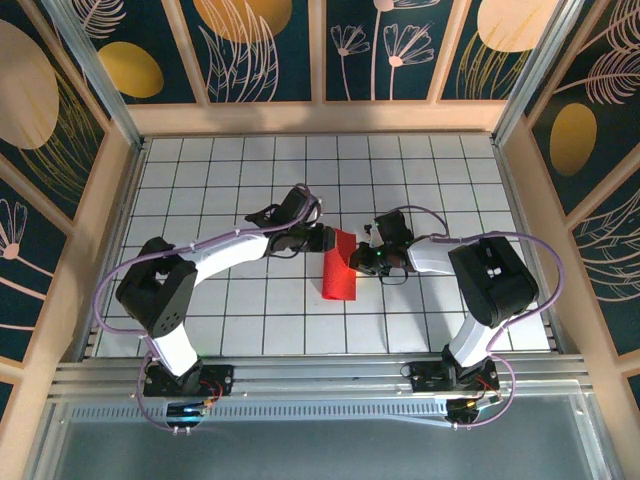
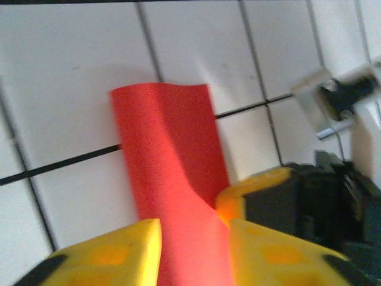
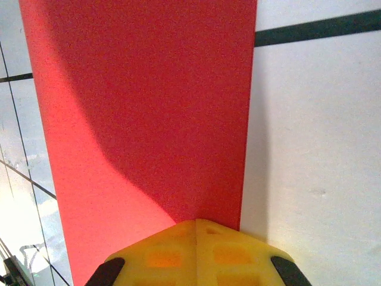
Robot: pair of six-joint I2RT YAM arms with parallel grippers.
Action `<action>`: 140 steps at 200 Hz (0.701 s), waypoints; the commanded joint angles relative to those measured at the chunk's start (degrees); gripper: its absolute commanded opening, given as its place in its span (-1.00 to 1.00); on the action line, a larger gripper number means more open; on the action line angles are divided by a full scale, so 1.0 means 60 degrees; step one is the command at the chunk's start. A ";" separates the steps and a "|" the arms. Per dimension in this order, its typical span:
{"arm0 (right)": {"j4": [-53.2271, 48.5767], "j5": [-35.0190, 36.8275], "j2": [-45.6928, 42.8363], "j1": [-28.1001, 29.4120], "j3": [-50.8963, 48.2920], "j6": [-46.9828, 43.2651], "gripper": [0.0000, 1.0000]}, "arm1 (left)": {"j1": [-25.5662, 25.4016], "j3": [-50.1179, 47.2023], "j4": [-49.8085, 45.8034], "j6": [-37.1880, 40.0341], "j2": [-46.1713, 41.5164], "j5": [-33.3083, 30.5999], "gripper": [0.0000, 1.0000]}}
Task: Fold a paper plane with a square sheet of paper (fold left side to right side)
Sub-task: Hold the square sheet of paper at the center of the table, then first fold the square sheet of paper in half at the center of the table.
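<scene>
Nearest the arm bases, the paper (image 1: 340, 283) lies on the table (image 1: 250, 320), roughly midway between the two arms. It looks like a narrow upright strip, apparently already doubled over, and its near end sits flat. Further up, at the paper's right edge, the right gripper (image 1: 367, 258) has its fingers clenched together. In the wrist view the tips (image 3: 196, 229) bear down on the red surface just inside that edge, more pinning than pinching, though whether any sheet is nipped between them cannot be told. Beyond that, at the paper's far left corner, the left gripper (image 1: 320, 238) straddles the sheet. Its yellow fingers (image 2: 113, 256) stand apart with the red strip running through the gap, so nothing is clamped. The far part of the paper bows up in a soft wave. The left-to-right fold looks laid over but not yet creased. The next move seems to call for the left jaws to take or flatten that loose far end, keeping the edges matched while the right tips hold.
</scene>
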 commanded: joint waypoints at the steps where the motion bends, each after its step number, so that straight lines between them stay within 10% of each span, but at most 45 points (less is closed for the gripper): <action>1: -0.1114 0.1233 0.0606 0.0096 -0.0232 -0.0204 -1.00 | -0.0054 -0.0458 0.1045 -0.0235 0.0371 0.1348 -0.57; 140: -0.1409 0.1408 0.0751 0.0096 -0.0112 -0.0461 -1.00 | 0.0008 -0.1037 0.1123 0.0084 0.1545 0.0467 -1.00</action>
